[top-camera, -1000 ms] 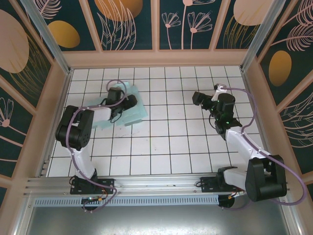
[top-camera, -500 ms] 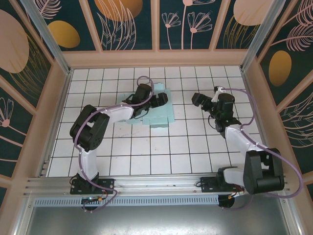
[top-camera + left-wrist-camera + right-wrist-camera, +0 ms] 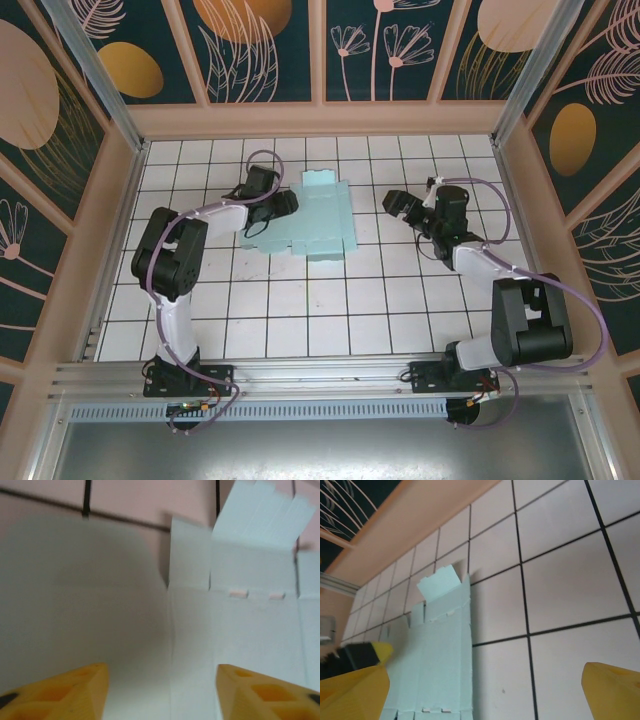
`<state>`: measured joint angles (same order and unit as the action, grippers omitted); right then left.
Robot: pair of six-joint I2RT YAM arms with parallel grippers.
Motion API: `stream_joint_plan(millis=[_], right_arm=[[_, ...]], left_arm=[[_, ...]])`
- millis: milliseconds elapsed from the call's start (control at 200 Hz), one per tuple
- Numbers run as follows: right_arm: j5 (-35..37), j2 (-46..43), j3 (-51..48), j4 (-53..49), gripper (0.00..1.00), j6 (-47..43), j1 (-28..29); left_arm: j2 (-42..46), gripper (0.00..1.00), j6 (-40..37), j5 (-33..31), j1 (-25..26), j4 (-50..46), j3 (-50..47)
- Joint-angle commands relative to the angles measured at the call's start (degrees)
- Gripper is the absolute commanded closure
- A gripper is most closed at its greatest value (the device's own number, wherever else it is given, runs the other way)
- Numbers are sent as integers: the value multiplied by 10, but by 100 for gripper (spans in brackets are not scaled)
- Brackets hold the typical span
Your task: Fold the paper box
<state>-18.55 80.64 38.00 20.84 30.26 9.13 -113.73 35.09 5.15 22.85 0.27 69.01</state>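
Flat, unfolded, the paper box [image 3: 318,215] lay on the tiled bench [image 3: 330,300], mid-rear, one end flap raised. Over its left part the left fingers [image 3: 75,692] stood spread, arm covering that edge from above. Just right of it, not touching, the right fingers [image 3: 615,690] stood spread wide.

From above and behind the arm bases, looks steeply down on the whole tiled table [image 3: 300,300]. From the left wrist, faces down at the paper box [image 3: 250,630], very near and blurred. From the right wrist, looks low across the tiles from farther off, toward that same paper box, shared by all three.
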Motion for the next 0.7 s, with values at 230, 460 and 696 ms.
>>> stream_joint_plan(millis=[230,460,696], right_arm=[[-50,45,22,37,5,16,6],[-69,90,54,-28,15,-47,6],[-15,109,44,-49,30,-42,46]], left_arm=[[3,43,62,87,70,42,-124],[43,39,86,48,85,34,-188],[67,38,126,50,85,57,-215]])
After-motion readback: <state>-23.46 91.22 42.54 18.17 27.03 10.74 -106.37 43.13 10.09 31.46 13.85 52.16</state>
